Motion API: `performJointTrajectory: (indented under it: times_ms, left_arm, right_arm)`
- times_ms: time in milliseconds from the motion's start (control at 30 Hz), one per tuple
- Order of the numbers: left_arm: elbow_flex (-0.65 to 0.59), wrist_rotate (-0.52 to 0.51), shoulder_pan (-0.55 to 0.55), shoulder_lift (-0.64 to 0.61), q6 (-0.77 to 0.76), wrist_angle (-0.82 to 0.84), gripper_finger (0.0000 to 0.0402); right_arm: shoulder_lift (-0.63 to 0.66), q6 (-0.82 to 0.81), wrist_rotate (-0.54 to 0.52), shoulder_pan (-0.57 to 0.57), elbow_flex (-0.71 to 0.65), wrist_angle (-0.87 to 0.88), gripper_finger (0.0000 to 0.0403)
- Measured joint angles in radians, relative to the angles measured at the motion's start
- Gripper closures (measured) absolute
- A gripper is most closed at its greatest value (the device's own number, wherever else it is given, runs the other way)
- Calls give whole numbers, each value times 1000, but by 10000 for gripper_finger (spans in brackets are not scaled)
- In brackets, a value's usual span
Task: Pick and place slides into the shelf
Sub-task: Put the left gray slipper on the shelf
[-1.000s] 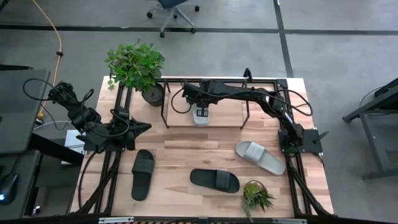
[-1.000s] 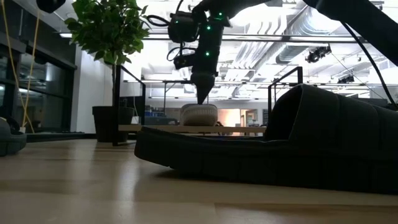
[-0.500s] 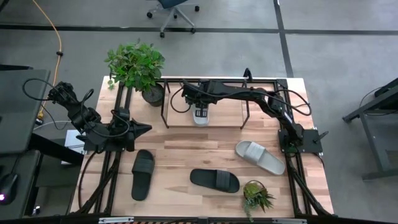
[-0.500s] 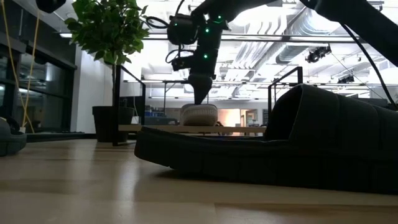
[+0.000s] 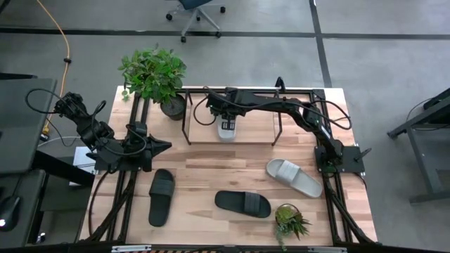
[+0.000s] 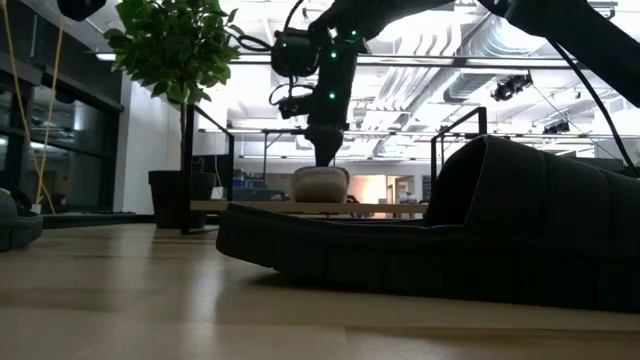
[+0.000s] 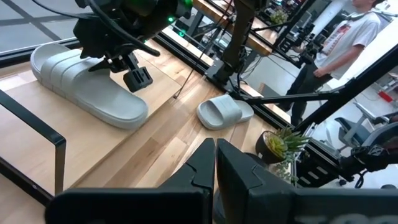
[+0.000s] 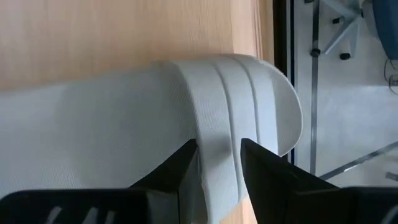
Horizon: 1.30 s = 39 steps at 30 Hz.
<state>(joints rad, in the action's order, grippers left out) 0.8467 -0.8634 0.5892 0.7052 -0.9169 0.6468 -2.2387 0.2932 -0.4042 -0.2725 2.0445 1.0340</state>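
A light grey slide (image 5: 226, 131) lies sole-down on the wood board of the shelf (image 5: 204, 135) at the table's far side. My right gripper (image 8: 219, 168) reaches down onto it and is partly open at its strap; the gripper also shows in the low view (image 6: 325, 158). On the tabletop nearer the front lie two black slides (image 5: 161, 197) (image 5: 243, 204) and a second light grey slide (image 5: 294, 177), each on its sole. My left gripper (image 7: 216, 163) hovers shut and holds nothing at the table's left (image 5: 165, 145). My right gripper has the strap's heel-side edge (image 8: 217, 146) between its two fingers, near one side of the slide. One finger stands over the footbed and one over the strap's ribbed top. The fingers slant down from above. The slide rests flat on the shelf board.
A tall potted plant (image 5: 155, 74) stands just left of the shelf, and a small one (image 5: 290, 221) sits at the front right. The shelf's black tube frame (image 5: 186, 119) rises around the board. In the low view a black slide (image 6: 450, 240) fills the foreground.
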Motion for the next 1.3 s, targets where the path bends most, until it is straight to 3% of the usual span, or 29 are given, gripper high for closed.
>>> performJointTrajectory:
  times_ms: [200, 600, 1300]
  left_arm:
    - [0, 0, 0, 0, 0, 0, 396]
    - [0, 0, 0, 0, 0, 7, 396]
    - [0, 0, 0, 0, 4, 11, 396]
  right_arm:
    - [0, 0, 5, -2, 0, 3, 303]
    - [0, 0, 42, -2, 0, 4, 396]
    - [2, -30, -12, 4, 4, 79, 402]
